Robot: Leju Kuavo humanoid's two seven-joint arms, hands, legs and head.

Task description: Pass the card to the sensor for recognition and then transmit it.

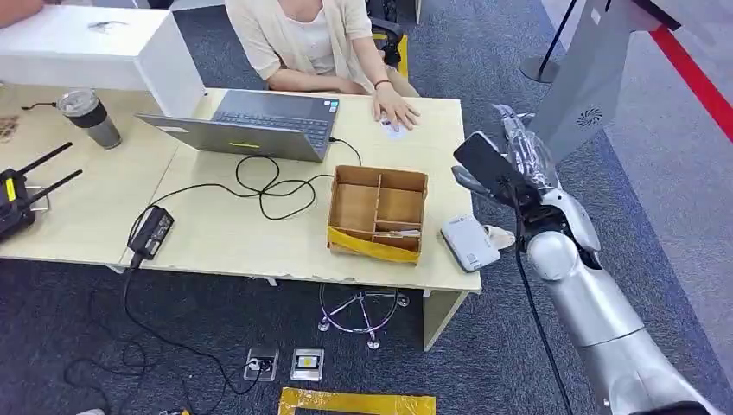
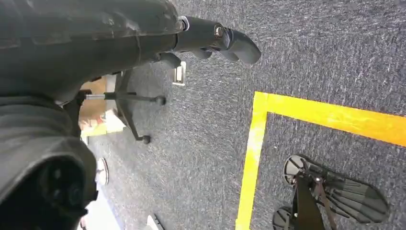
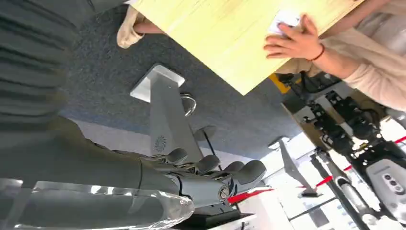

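- Right wrist camera: dark, flat, tilted. It is mounted on the right robot wrist (image 1: 521, 149) and held in the air just off the right edge of the table (image 1: 259, 244). It does not touch the white device.
- Right robot hand, wrist view (image 3: 210, 173): fingers stretched out side by side, holding nothing.
- Left robot hand (image 2: 213, 39): hangs over the grey carpet with fingers stretched out, holding nothing. A yellow tape line (image 2: 253, 143) runs on the floor near it.
- White device (image 1: 469, 243): flat, with rounded corners. It lies on the near right corner of the table, just beside the cardboard box.
- Cardboard box (image 1: 379, 212): open-topped and divided into compartments, with yellow tape along its near rim.
- Power adapter (image 1: 153, 231): black, at the near table edge, with its cable looping toward the laptop.
- Laptop (image 1: 251, 123): grey, open, at the far side of the table.
- Person's hand (image 1: 396, 111): rests flat on a small white item beside the laptop.
- Tumbler (image 1: 89, 118): grey with a lid, at the far left.
- Black unit with antennas (image 1: 13, 197): at the left edge.
- Grey stand (image 1: 588, 82): on the floor, beyond the right robot hand.
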